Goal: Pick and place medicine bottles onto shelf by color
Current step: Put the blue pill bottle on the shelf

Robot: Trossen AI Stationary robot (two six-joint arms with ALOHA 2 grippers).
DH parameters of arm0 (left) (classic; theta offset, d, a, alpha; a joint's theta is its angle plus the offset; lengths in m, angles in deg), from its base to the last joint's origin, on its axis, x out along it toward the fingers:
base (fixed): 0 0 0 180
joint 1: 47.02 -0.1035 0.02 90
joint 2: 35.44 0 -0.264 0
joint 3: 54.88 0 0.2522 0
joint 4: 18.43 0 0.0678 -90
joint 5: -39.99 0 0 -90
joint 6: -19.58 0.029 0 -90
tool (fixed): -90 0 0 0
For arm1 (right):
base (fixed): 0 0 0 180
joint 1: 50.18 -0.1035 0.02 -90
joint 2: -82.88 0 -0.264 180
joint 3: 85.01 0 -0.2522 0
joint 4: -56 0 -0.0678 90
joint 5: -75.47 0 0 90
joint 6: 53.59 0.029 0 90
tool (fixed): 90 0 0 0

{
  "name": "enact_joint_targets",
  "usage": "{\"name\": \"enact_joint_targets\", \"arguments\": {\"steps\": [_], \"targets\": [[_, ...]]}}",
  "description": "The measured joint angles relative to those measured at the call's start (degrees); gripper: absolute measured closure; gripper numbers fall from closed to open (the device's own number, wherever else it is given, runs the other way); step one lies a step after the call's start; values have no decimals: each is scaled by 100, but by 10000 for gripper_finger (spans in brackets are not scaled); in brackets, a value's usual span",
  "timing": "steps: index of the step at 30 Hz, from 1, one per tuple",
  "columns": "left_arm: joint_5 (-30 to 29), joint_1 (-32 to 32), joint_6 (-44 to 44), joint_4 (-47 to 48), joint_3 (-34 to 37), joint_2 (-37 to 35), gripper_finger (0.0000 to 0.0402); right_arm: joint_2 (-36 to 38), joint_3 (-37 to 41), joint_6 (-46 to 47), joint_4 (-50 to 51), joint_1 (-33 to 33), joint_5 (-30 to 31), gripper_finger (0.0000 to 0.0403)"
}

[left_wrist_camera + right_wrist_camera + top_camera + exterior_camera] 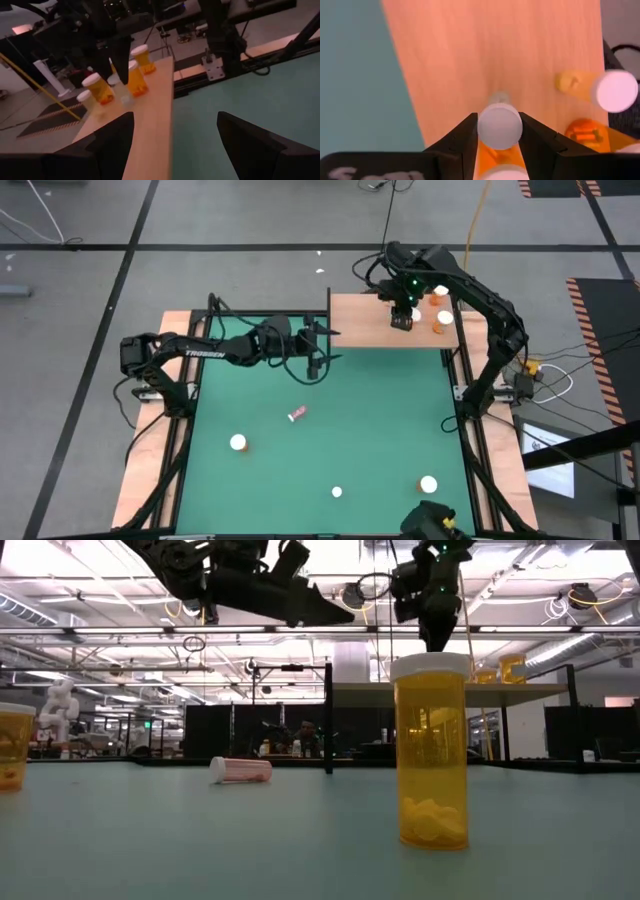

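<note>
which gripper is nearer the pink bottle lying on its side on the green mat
Left. The left gripper hovers just beyond the pink bottle; the right gripper is farther off, over the shelf.

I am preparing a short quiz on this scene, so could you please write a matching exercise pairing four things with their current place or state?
Things:
1. right gripper
2. left gripper
3. pink bottle
4. shelf

Places or states:
A. lying on its side on the green mat
B. open and empty, above the mat beside the shelf
C. closed on a white-capped bottle over the shelf
D. at the far edge of the mat, holding upright orange bottles

Pairs: 1-C, 2-B, 3-A, 4-D
</note>
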Motion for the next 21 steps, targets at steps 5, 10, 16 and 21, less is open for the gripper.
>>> {"name": "enact_joint_targets", "arguments": {"steps": [5,10,16,21], "targets": [[7,-192,-2,32,0,2,117,-128,0,33,-37,211,0,284],[7,-260,-25,113,0,2,117,-128,0,44,-46,287,-18,284],[7,-258,0,146,0,2,117,-127,0,85,-17,330,-477,284],[7,-258,5,144,0,2,117,-127,0,87,0,330,-474,284]]}}
